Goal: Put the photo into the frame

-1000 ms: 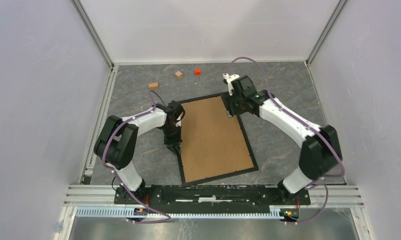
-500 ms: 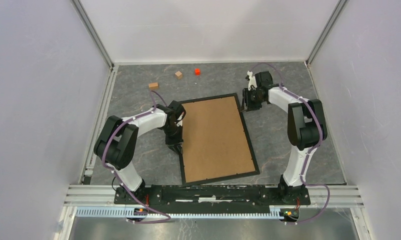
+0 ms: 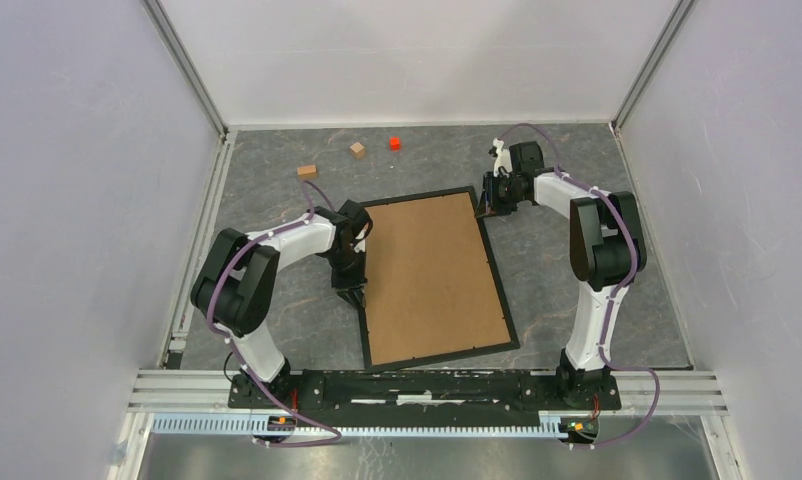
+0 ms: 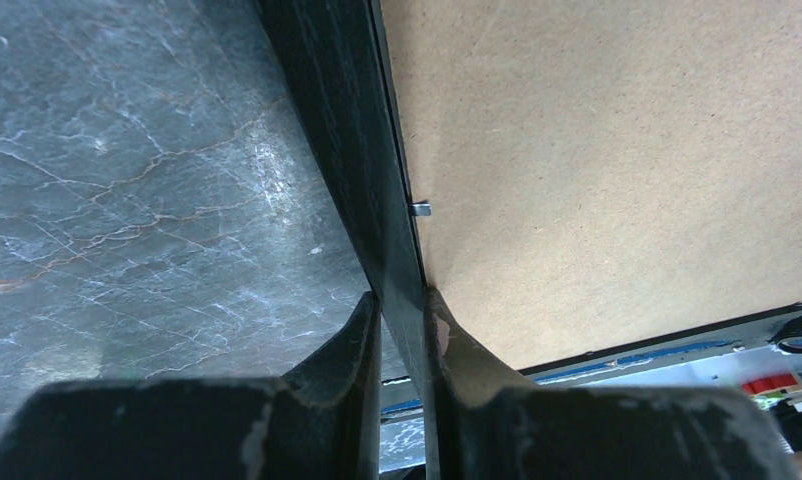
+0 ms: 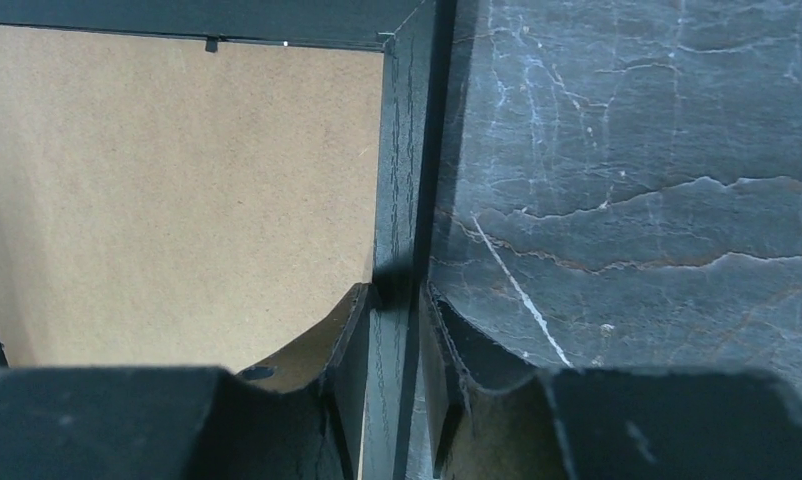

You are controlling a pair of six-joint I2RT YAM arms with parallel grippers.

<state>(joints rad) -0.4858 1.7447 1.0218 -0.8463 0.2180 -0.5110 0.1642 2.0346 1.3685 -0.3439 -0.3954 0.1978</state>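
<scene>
The black frame point(image 3: 502, 290) lies face down in the middle of the table, its brown backing board point(image 3: 427, 270) facing up. My left gripper point(image 3: 353, 293) is shut on the frame's left rail point(image 4: 347, 130), one finger outside it and one over the board point(image 4: 597, 150). My right gripper point(image 3: 487, 207) sits at the far right corner. Its fingers are closed on either side of the right rail point(image 5: 405, 150), just below the corner. The photo is not in view.
Two small wooden blocks point(image 3: 307, 171) point(image 3: 357, 150) and a red cube point(image 3: 394, 142) lie on the far side of the table. White walls close in three sides. The metal base rail point(image 3: 427, 385) runs along the near edge.
The right arm swung from above the frame's far right corner out to the right rail, and its jaws closed around it. The frame's far end shifted slightly right. The left arm has not moved.
</scene>
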